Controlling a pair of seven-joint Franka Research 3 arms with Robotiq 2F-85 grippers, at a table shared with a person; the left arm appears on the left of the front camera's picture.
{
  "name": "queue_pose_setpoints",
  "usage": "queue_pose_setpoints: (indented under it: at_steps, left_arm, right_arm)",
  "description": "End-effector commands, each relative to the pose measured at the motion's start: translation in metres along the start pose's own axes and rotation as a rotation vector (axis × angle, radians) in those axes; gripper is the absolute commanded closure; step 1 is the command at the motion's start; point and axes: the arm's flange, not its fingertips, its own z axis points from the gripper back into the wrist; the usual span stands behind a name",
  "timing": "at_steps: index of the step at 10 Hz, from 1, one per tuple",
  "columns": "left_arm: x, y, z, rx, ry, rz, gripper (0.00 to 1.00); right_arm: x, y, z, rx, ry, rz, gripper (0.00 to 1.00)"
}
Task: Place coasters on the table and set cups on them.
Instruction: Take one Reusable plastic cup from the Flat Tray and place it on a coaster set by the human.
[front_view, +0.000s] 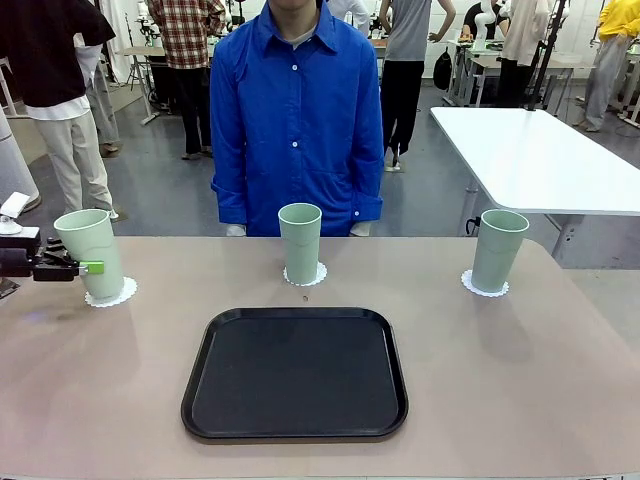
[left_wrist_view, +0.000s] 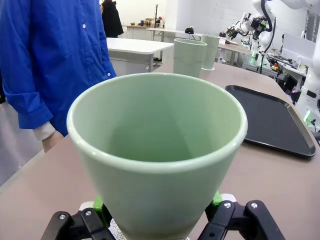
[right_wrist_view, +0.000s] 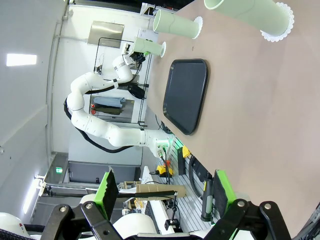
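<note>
Nearest your front camera lay the black tray (front_view: 294, 373), bare, and everything else can be placed from it. Beyond its far edge stood the middle cup (front_view: 300, 243) on its coaster (front_view: 304, 275), just in front of the person in the blue shirt (front_view: 296, 120). Well off to the tray's right stood the right cup (front_view: 497, 250) on a coaster (front_view: 484, 285). Well off to its left, the left cup (front_view: 90, 254) sat on the third coaster (front_view: 111, 292), all of them on the table (front_view: 520, 380).

You had the left gripper (front_view: 88, 267) pinching that left cup low on its wall, green pads pressed to either side. The right gripper (right_wrist_view: 162, 194) hung spread wide and empty, far from the tray.

The risk, as I judged it, sat with that pinch. If you pulled back before fully releasing, the tall cup could tip or drag the light paper coaster out from under it. A sideways retreat could also clip the rim.

Your left wrist view showed the pads against the cup wall and the cup's empty inside, which the front view could not. Your front view showed all three cups spaced around the tray. Your right wrist view gave the left arm (right_wrist_view: 77, 93) from afar, reaching to its cup.
</note>
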Motion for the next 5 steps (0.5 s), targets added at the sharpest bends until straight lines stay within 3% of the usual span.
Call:
queue_pose_setpoints:
  at_steps: [1, 5]
  left_arm:
    - [0.0000, 0.0100, 0.0001, 0.008, -0.038, 0.007, 0.14]
    - [-0.0063, 0.0120, -0.0047, 0.000, -0.035, 0.012, 0.14]
  right_arm:
    - [-0.0010, 0.0024, 0.0005, -0.003, 0.005, -0.009, 0.00]
    - [-0.0010, 0.0024, 0.0005, -0.003, 0.005, -0.009, 0.00]
